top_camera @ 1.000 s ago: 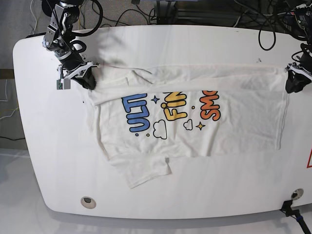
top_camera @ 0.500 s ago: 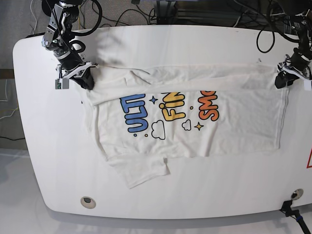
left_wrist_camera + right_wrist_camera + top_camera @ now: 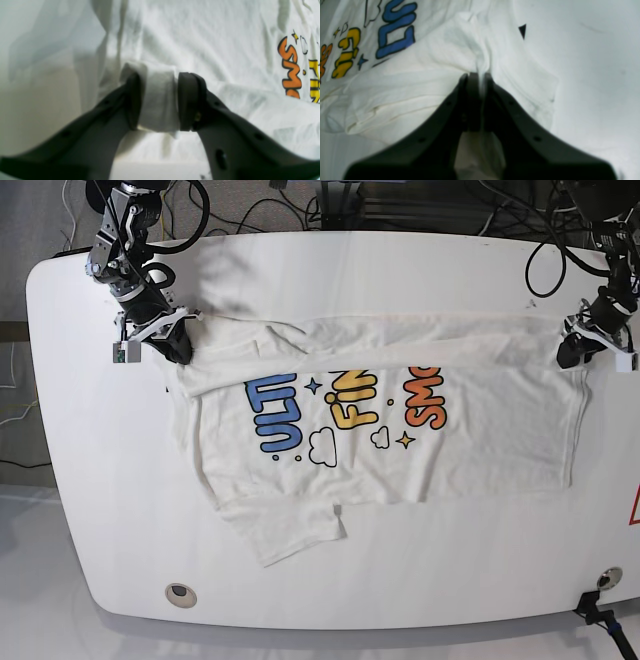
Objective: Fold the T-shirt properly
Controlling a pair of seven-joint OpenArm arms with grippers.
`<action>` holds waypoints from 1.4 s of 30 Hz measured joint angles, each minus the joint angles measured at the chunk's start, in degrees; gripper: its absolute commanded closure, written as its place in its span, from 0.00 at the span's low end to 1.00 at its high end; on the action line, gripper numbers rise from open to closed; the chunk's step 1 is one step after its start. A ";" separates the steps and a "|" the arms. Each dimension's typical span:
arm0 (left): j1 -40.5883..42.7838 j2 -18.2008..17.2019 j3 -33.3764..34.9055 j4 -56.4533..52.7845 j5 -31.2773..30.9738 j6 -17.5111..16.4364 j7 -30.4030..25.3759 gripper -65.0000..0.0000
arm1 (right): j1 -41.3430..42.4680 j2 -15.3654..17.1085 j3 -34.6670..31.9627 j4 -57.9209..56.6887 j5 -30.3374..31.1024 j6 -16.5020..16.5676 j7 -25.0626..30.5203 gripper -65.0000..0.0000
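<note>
Both grippers, left [image 3: 158, 101] and right [image 3: 480, 77], pinch T-shirt [image 3: 400, 420] edge; left's bulkier wad may slip under tension.

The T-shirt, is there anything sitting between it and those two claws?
Nothing visible. Both already have the T-shirt itself: the right gripper is pinched tight on a ridge of cloth, and the left gripper has a thick wad of fabric between its pads. Only bare table surrounds the shirt.

Soft matt white cotton T-shirt [image 3: 480, 430], smooth hard white tabletop [image 3: 400, 270], matt black plastic end effector fingers [image 3: 190, 100]
</note>
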 measured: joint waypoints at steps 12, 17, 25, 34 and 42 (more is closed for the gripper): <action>-0.87 -0.07 0.46 -1.62 -0.26 0.02 1.22 1.00 | -0.13 0.02 -0.09 0.33 0.02 0.15 -1.01 1.00; -0.52 -1.49 0.46 -1.60 0.02 0.02 2.43 1.00 | -0.28 0.00 -0.04 0.52 0.07 0.17 -1.60 1.00; 0.92 -4.17 0.74 -1.66 2.47 -1.64 2.58 1.00 | -4.00 0.55 -0.44 3.85 0.02 1.31 -2.51 1.00; 4.52 -5.14 -0.31 -0.26 0.83 -2.34 4.50 1.00 | -6.34 4.20 -0.59 5.29 0.02 2.01 -3.61 1.00; 6.10 -4.96 -1.18 0.81 -1.01 -2.62 6.14 0.64 | -6.49 4.79 -0.20 6.86 -0.15 2.27 -4.79 0.60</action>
